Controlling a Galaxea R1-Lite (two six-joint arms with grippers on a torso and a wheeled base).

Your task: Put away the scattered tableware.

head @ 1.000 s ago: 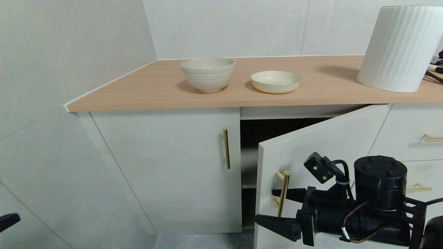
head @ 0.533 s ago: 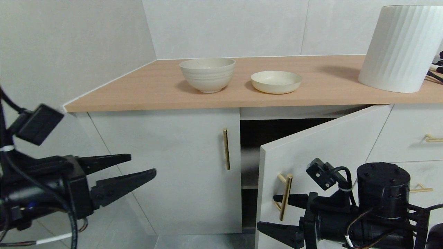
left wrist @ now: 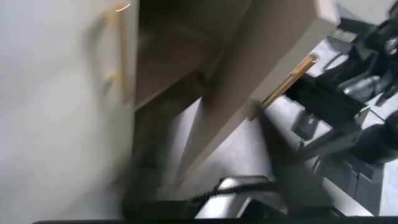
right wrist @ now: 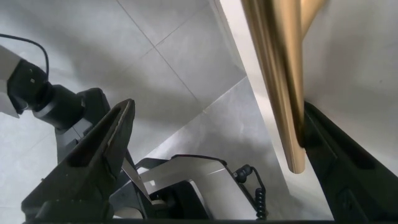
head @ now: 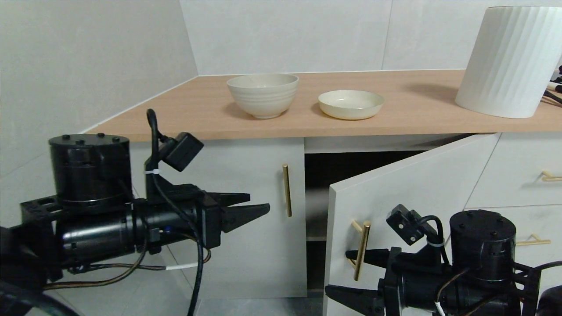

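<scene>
Around slim round brass door handle (head: 361, 250), black right end effector (head: 337, 271) spread wide

Head view looks down at cabinet (head: 246, 171), wrist views close up, all share door handle (head: 361, 250)

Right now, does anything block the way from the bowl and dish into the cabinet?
Yes, partly: the right door is only partly open, the right gripper open around its handle, and the left door is shut, leaving a narrow gap.
</scene>
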